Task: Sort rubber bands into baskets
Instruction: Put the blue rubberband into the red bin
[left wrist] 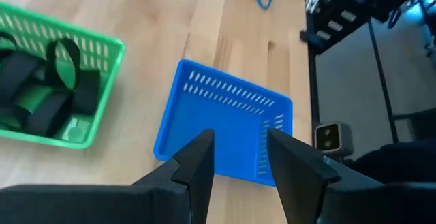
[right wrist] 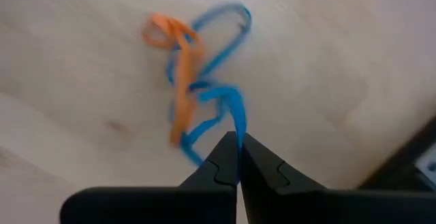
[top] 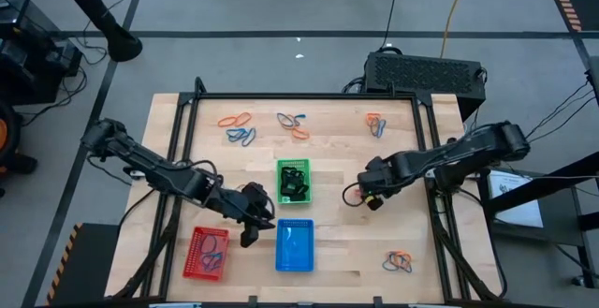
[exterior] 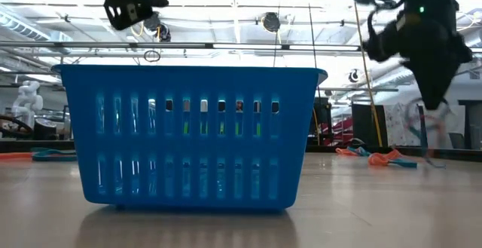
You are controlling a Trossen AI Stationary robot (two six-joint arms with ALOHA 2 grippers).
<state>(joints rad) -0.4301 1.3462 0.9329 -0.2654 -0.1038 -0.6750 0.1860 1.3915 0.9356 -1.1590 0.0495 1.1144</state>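
High view: the wooden counter (top: 328, 252) carries three baskets near its middle and near edge. The green basket (top: 293, 181), holding black bands, sits centrally; the blue basket (top: 295, 246) lies just nearer than it; the red basket (top: 207, 253) is at near left with a band or two inside. Loose rubber bands lie in clusters at far left (top: 238, 128), far centre (top: 294, 124), far right (top: 375, 124) and near right (top: 400, 262). The left claw (top: 253, 224) hangs between the red and blue baskets, just left of the blue one. The right claw (top: 371, 198) is held right of the green basket, well apart from every loose cluster.

Low view: the blue basket (exterior: 188, 135) fills the foreground; orange and blue bands (exterior: 374, 157) lie on the counter behind at right. A workshop room with ceiling lights is seen beyond.

Left wrist view: the left claw (left wrist: 238, 157) is spread and empty, with the blue basket (left wrist: 225, 125) straight ahead and the green basket (left wrist: 58, 81) off to one side.

Right wrist view: the right claw (right wrist: 238, 142) is pressed together, pinching a blue band (right wrist: 225, 105) tangled with an orange one (right wrist: 178, 67); the tangle trails ahead of the tips. Judged from this, the blue basket lies left and nearer of the loaded claw.
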